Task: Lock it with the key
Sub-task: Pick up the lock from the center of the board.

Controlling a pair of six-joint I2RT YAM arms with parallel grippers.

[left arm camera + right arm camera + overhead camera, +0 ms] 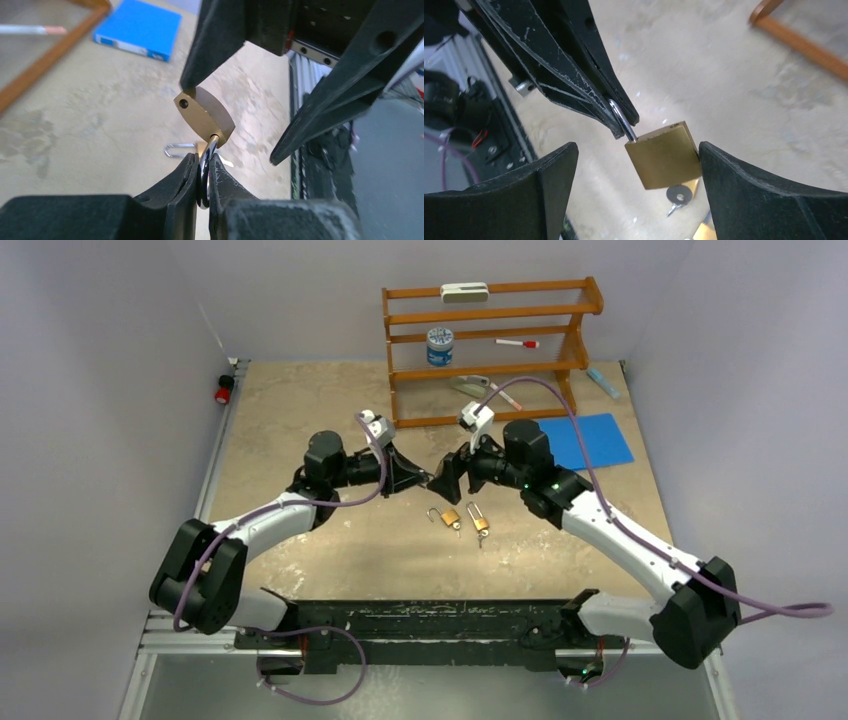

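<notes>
Right wrist: I am gripping padlock [664, 160] by its shackle, left fingers [589, 85] clenched; right fingers [749, 195] standing released; next probably needing the key [677, 196].

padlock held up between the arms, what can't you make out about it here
- Both wrist views: keyhole face of the padlock turned away.
- Both wrist views: shackle loop mostly buried between the left jaws.
- Right wrist: key below it blurred, partly behind the padlock.
- Top view: padlock hidden where the jaws meet.

Shackle [622, 119] mostly hidden in L jaws.
</notes>
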